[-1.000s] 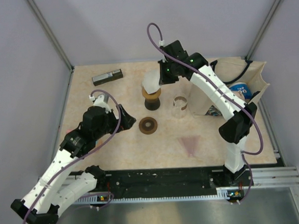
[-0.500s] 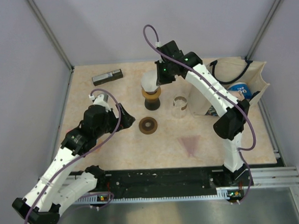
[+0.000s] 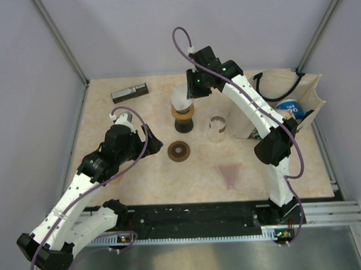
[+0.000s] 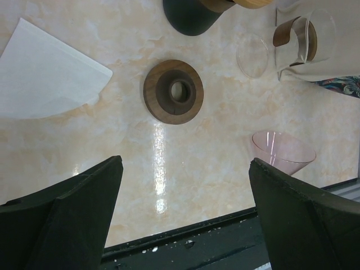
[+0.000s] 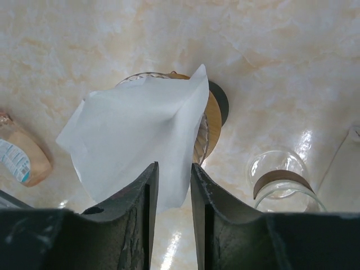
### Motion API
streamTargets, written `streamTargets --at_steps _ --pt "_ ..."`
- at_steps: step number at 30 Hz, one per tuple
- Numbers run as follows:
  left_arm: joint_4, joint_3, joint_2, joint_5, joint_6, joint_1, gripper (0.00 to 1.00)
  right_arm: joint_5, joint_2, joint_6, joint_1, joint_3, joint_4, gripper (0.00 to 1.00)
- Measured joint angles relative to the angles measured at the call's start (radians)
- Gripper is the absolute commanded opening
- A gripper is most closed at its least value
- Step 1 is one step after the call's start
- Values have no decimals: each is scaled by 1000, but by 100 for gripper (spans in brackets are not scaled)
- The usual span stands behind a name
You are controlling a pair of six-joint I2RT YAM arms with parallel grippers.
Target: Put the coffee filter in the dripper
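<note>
Parting from a shut pinch, the right tool [image 5: 174, 185] now stands slightly open, leaving the filter [image 5: 140, 129] seemingly loose atop the dripper [image 5: 212, 125], nearly placed; the left tool [image 4: 185, 163] gapes empty.

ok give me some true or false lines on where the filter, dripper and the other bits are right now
The coffee filter lies over the dripper's top. True.
The wooden ring sits on the dripper. False: it lies flat on the table, apart from it.
The left jaws stand wide apart, holding nothing. True.
The pink glass cone is stacked on the wooden ring. False: it lies apart, by the table's near edge.
A second paper filter lies on the table. True.
</note>
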Motion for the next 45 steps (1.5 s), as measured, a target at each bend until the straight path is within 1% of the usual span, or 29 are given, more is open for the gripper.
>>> streamTargets --at_steps 3,6,13,19,24,29,35,45 --pt "0 0 11 0 0 2 99 3 0 -16 -2 21 6 40" --pt "-1 1 19 0 0 2 99 8 -1 -33 -3 31 20 41" --pt "-7 1 19 -16 0 3 99 73 -15 -74 -2 31 85 29" --pt "-32 1 6 -39 0 5 99 117 -27 -142 21 31 128 25" --pt "-49 1 -10 -59 -1 7 99 119 -25 -196 57 32 132 24" --pt "-74 1 -21 -81 -5 8 99 133 17 -228 83 58 133 22" --pt "-89 0 -27 -91 -7 8 99 141 69 -246 83 58 116 21" --pt "-90 0 -27 -96 -8 8 99 103 149 -254 83 59 122 20"
